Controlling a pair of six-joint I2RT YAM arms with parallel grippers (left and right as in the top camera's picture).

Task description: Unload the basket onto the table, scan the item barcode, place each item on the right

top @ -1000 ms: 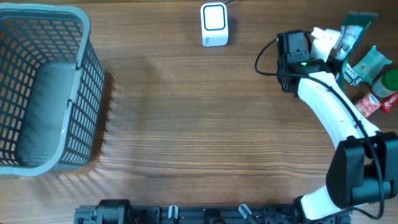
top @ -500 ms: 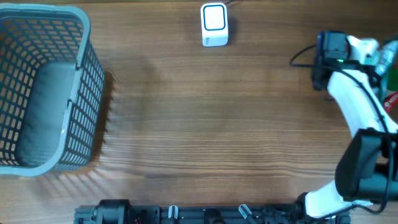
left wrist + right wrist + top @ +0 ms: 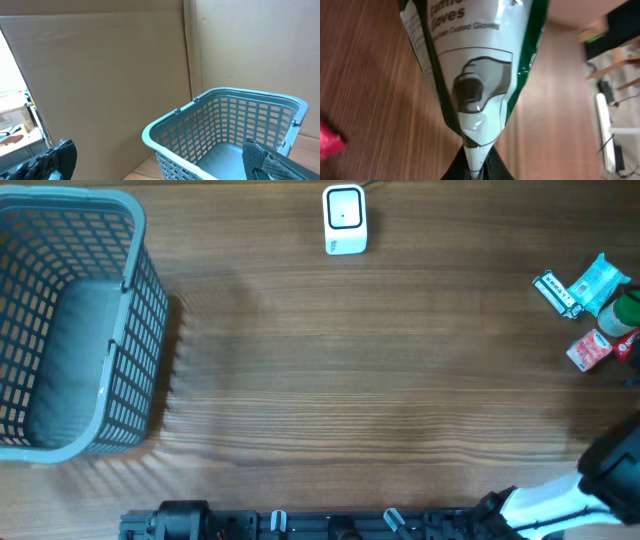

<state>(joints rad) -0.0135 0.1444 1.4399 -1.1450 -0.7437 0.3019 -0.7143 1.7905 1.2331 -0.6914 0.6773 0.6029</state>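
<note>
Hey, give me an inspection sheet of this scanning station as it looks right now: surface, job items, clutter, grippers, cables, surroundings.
Surface: wooden table, no spills seen.
Job's things: white scanner at the far edge; green-and-white glove packet held up off the table.
Clutter: grey basket at the left; small packets and a red packet at the right edge.
Grippers: left gripper open, holding nothing, facing the basket; right gripper shut on the glove packet's end.
Cables: thin cables beyond the table's edge, blurred.
Surroundings: cardboard panels behind the basket.
</note>
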